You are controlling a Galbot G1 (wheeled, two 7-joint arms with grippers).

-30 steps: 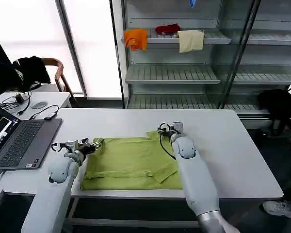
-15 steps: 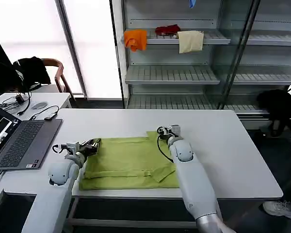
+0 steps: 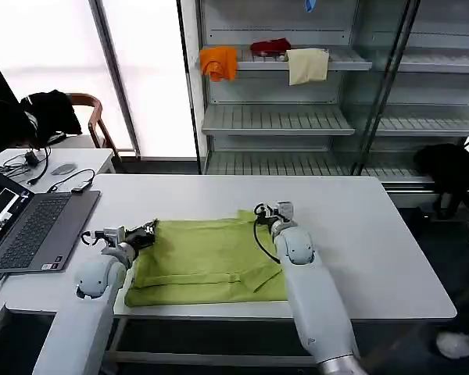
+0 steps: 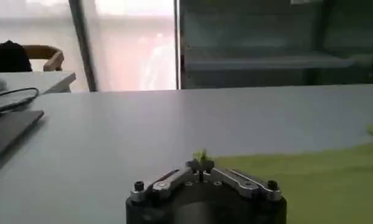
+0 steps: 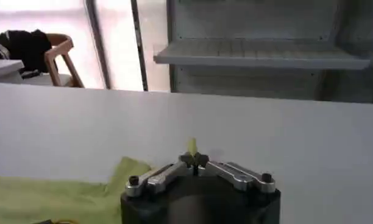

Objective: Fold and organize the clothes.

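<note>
Lying on the near half of the white rectangular surface [image 3: 359, 234], the lime-green short-sleeved cotton T-shirt [image 3: 207, 258] is partly folded, its front edge at the surface's near rim. The left hand [image 3: 147, 231] is clamped on the shirt's far left corner, and the right hand [image 3: 264, 211] is pinched shut on its far right corner. In each wrist view a sliver of green cloth shows between closed fingertips.

Strong backlight from window [image 3: 55, 55], blown out white. Table [image 3: 375, 234] evenly lit, shadows faint. Wrist views soft; backgrounds hazy, slightly blurred.
</note>
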